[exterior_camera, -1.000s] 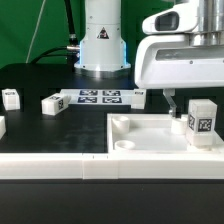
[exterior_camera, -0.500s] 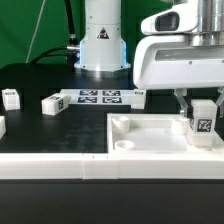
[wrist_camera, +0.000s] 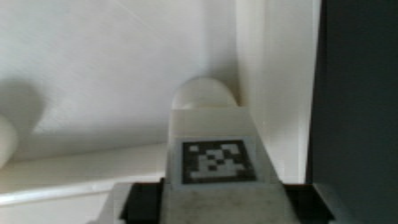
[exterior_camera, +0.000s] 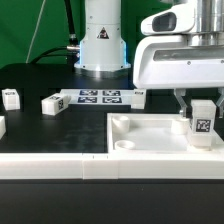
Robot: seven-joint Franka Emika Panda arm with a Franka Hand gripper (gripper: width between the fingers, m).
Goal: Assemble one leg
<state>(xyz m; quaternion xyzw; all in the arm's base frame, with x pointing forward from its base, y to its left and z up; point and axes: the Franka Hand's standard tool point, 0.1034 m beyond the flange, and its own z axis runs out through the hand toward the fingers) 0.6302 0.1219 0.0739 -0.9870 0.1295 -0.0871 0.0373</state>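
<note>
The hand point(exterior_camera: 199, 106) is closed on the leg point(exterior_camera: 202, 124), seemingly a light, stiff, slippery post, best pinched on flat opposite sides.

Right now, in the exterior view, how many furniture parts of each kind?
Legs: 4. One leg stands between the fingers of the gripper; loose legs lie on the table.
Large white tray-like piece: 1
Total: 5
Not counted: the marker board and a cut-off white bit at the left edge.

No legible words or numbers. Only black-and-white square tags point(wrist_camera: 217, 160) on the chunky white plastic leg point(exterior_camera: 202, 110) and flat white marker board point(exterior_camera: 100, 97).
</note>
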